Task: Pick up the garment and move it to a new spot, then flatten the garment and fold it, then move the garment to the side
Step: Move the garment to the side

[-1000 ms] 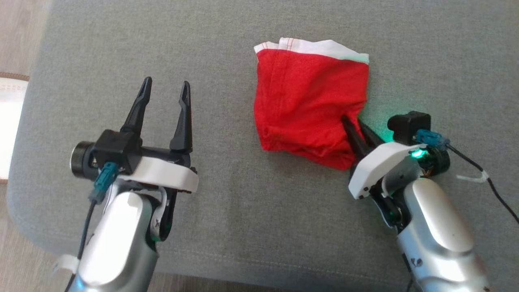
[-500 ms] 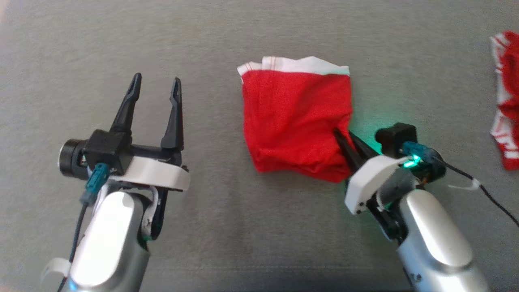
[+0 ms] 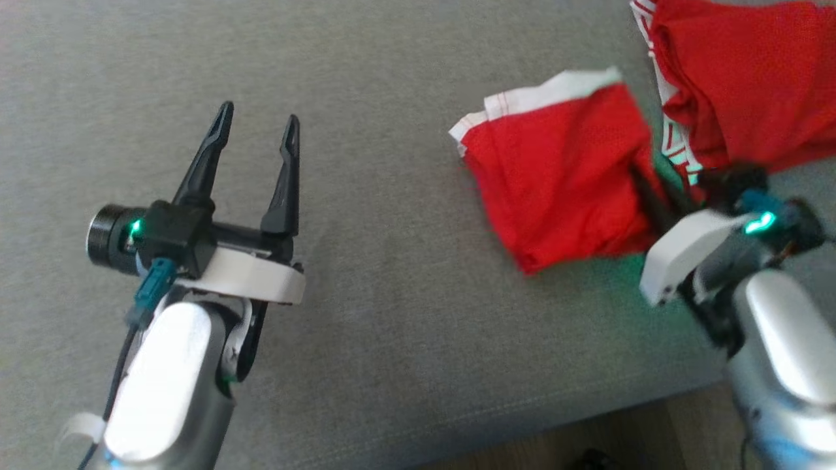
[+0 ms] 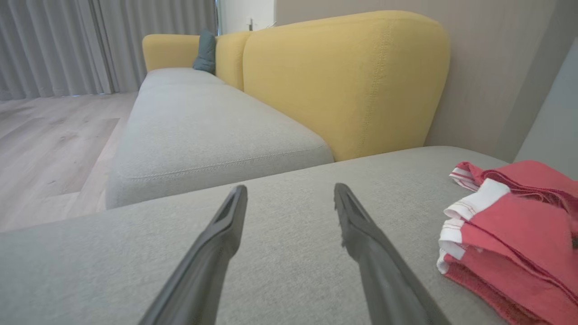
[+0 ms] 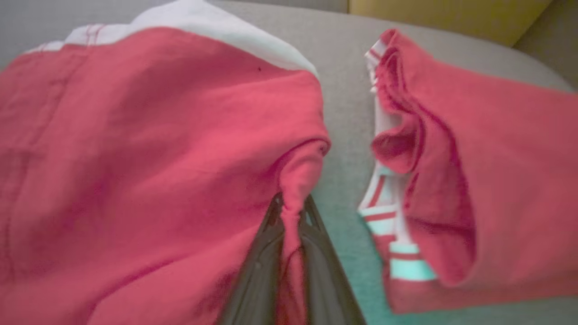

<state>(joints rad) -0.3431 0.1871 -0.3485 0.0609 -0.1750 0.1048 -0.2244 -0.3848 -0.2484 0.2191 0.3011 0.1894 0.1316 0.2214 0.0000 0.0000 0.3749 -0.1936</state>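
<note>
Two grippers are seen over the seat cushion (image 3: 392,313): toward its left edge the left gripper (image 3: 259,112) is held spread and empty; toward its right front edge the folded garment (image 3: 562,176) is pinched at a corner by the right gripper (image 5: 292,201). The moving-aside step is judged in hand; a low carry and a release beside the second red garment (image 3: 738,78) are called for. The pinch, blurred in the head view, is shown plainly in the right wrist view.
</note>
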